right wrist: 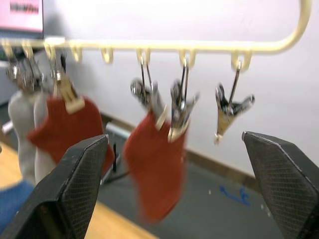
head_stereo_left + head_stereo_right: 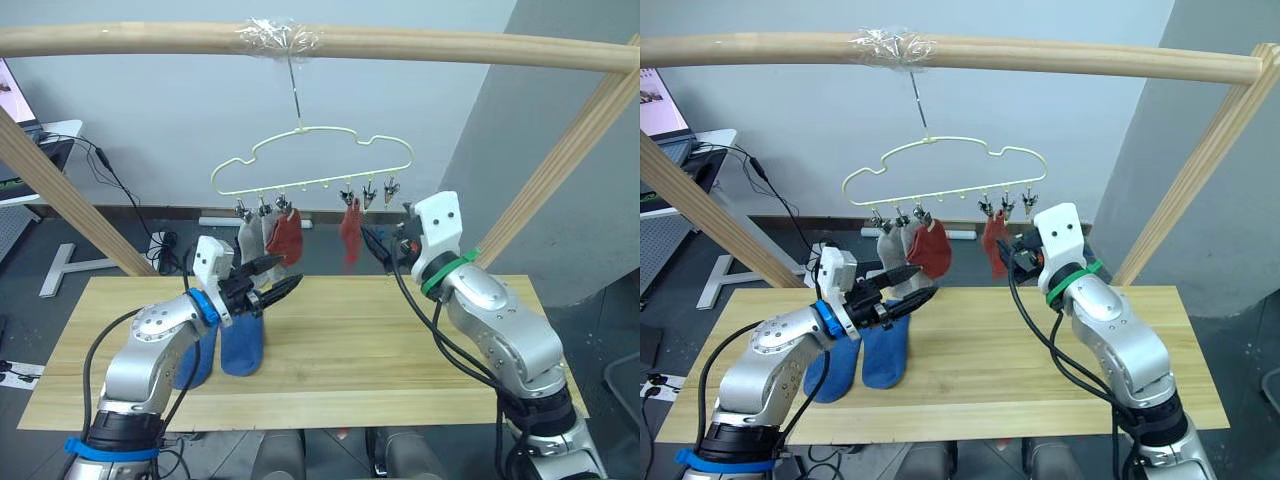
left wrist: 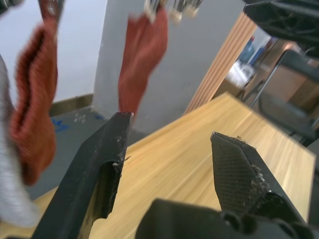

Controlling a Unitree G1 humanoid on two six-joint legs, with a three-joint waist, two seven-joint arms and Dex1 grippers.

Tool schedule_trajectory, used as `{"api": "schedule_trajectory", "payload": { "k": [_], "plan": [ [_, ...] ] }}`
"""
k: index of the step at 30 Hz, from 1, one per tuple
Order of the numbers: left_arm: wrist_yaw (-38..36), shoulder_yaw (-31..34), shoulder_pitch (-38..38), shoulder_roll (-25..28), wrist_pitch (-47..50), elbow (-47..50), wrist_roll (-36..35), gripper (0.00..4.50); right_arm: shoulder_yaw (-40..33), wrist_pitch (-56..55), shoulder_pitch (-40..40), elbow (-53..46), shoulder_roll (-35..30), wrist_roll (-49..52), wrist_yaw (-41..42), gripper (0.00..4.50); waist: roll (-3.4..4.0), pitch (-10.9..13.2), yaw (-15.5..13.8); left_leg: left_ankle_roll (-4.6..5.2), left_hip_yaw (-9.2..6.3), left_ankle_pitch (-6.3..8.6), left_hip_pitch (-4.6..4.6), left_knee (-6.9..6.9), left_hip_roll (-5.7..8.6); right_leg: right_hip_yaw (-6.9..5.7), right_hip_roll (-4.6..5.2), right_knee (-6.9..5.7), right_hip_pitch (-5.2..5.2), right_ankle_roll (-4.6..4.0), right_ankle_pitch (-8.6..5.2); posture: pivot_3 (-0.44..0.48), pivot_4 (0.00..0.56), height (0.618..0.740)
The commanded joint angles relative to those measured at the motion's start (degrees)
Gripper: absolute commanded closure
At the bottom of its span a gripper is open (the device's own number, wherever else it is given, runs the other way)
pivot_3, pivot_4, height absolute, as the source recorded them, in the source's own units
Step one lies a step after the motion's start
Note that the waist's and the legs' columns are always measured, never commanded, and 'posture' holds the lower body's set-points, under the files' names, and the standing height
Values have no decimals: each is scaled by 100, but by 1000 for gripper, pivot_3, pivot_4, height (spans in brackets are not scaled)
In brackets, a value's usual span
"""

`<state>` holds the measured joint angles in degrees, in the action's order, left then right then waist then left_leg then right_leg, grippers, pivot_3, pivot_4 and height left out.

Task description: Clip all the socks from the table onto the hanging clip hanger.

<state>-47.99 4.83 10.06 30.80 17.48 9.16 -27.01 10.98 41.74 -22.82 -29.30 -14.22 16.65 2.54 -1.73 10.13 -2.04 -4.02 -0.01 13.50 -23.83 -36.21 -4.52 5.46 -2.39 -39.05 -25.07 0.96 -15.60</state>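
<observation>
Overhead, the clip hanger hangs from the wooden pole with two grey socks and two rust-red socks clipped on. Two blue socks lie on the table under the left gripper, whose fingers are parted and empty. From the right wrist, the right gripper gapes wide, holding nothing, facing the hanger's clips.
</observation>
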Motion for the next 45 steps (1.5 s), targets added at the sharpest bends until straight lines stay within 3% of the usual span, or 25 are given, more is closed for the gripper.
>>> {"api": "schedule_trajectory", "payload": {
  "k": [1,4,8,15,17,45],
  "plan": [
    [-102,230,202,68,108,238,-329,1606,116,-196,-34,-25,263,-207,-35,0,0,0,-18,0,1,0,1,-1,0,1,0,0,1,0,0,240,169,740],
    [-98,220,258,98,102,239,-302,1588,180,-289,-80,102,520,-349,-78,357,0,0,-47,0,1,0,0,-2,0,1,0,0,1,-1,1,249,169,740],
    [-53,179,263,99,123,333,-281,1588,193,-308,-167,334,890,-516,-193,1579,0,0,-99,0,1,0,0,-1,0,0,0,0,0,-16,10,250,171,740],
    [6,148,253,66,120,407,-219,1588,-99,-454,-266,762,1179,-820,-387,1579,0,0,-123,-1,2,0,0,-2,0,1,0,0,0,-17,11,255,177,740],
    [22,139,255,55,126,441,-218,1588,-152,-488,-326,895,1221,-861,-383,1966,0,0,-122,-1,2,0,0,-3,0,1,0,0,0,-17,11,257,179,740],
    [190,44,480,31,179,528,-191,1588,-427,-872,-990,1906,1712,-1133,-412,1966,1,1,-124,-1,3,0,0,-2,-2,2,-3,-2,-2,-20,12,266,181,740]
  ]
}}
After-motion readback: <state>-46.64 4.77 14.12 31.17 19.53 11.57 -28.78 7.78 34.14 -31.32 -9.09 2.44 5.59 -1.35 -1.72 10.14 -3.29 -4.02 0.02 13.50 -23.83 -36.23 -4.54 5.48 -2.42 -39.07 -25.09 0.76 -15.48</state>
